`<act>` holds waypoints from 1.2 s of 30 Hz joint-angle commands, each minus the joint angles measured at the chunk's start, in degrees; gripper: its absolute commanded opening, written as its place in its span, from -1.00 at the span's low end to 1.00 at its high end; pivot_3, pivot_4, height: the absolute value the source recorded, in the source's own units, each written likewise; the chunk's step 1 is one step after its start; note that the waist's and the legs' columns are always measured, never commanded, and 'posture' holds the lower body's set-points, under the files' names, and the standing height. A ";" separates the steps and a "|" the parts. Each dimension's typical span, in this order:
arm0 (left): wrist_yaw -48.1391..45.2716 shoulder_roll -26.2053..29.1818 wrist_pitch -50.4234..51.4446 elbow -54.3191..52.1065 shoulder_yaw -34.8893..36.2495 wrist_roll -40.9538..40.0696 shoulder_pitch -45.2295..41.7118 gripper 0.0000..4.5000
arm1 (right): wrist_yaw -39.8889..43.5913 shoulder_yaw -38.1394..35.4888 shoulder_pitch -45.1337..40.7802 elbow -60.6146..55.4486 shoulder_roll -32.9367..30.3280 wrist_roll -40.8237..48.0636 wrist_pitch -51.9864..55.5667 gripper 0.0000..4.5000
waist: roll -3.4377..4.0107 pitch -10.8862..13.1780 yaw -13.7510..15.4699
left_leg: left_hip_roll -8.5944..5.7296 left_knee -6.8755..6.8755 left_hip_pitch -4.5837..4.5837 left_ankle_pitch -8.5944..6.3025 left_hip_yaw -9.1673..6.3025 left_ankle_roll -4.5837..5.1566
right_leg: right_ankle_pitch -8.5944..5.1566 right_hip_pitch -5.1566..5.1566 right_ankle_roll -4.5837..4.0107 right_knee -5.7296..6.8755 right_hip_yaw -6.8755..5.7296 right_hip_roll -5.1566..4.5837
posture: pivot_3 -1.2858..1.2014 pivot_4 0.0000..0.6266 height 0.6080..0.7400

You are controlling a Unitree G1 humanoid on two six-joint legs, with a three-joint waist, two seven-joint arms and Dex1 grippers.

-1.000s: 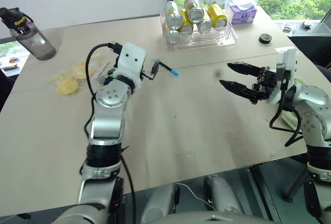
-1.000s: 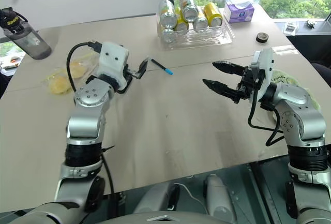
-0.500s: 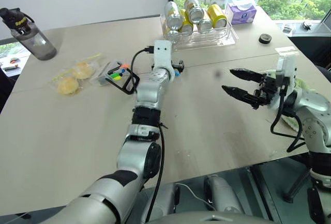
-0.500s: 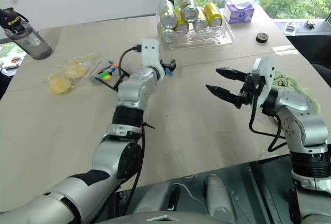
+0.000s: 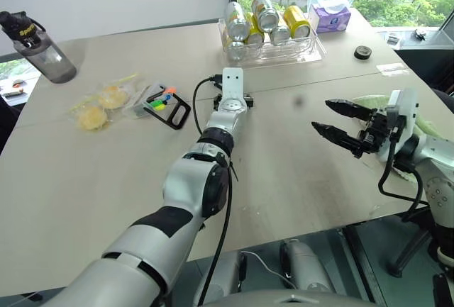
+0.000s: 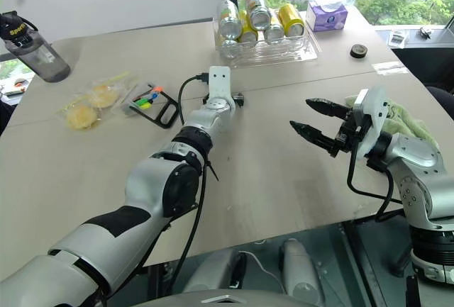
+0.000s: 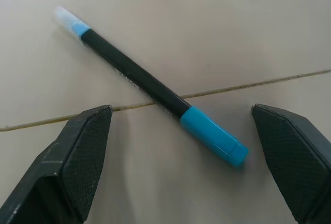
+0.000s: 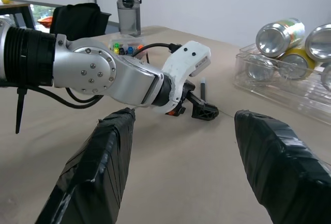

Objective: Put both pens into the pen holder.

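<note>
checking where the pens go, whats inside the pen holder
Orange, green and blue marker tips show inside the pen holder. Its grey walls hide what lies lower down.

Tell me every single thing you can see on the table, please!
pen: one, black with light-blue ends, lying on the table seam between the left gripper's fingers, not gripped
pen holder: one, grey-clear with a black loop frame, orange, green and blue tips showing, left of the left gripper
drink cans: several, silver and yellow, in a clear tray at the far side
water bottle: one, dark grey, far left corner
snack bags: clear, holding yellow pieces, beside the pen holder
tissue pack: one, purple, right of the cans
tape roll: one, black, far right
cloth: one, greenish, behind the right arm
left gripper: open, over the pen
right gripper: open, empty, above the table
</note>
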 commanded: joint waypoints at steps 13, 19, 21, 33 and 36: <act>2.36 -0.46 0.52 1.81 0.06 -0.57 -0.69 0.72 | -13.87 -1.19 1.77 -3.65 -4.33 -5.68 10.11 0.47 | -0.02 -0.03 -0.19 | 0.00 0.00 0.06 0.00 0.13 0.00 | 0.00 0.00 0.00 0.09 0.15 0.01 | 0.03 -0.52 0.99; 2.72 -0.51 0.67 1.59 0.34 -0.79 -0.67 -0.43 | -13.36 -0.46 1.37 -3.29 -4.28 -6.15 9.95 0.47 | -0.03 -0.03 -0.43 | 0.01 0.00 0.10 0.00 0.19 0.00 | 0.00 0.00 0.00 0.11 0.20 0.03 | 0.03 -0.52 0.99; 3.02 -0.37 0.76 1.44 0.53 -1.08 -0.60 -0.85 | -13.06 -0.14 1.14 -3.02 -4.23 -6.37 9.75 0.47 | -0.03 -0.03 -0.46 | 0.02 -0.01 0.12 0.00 0.22 0.00 | 0.00 0.00 0.00 0.13 0.22 0.04 | 0.03 -0.52 0.99; 6.89 -2.25 9.50 -10.35 1.58 -4.32 5.59 -0.99 | -12.65 1.08 1.45 -3.61 -3.54 -7.02 9.30 0.47 | -0.04 -0.06 -0.51 | 0.03 -0.01 0.15 0.00 0.25 0.00 | 0.00 0.00 0.01 0.14 0.28 0.04 | 0.03 -0.52 0.99; 4.17 -3.27 16.70 -24.84 -1.99 -3.31 12.70 -0.99 | -12.38 1.67 1.46 -3.37 -3.20 -7.11 8.97 0.47 | -0.04 -0.10 -0.57 | 0.03 -0.08 0.20 0.00 0.29 0.00 | 0.00 -0.01 0.00 0.13 0.34 0.05 | 0.03 -0.52 0.99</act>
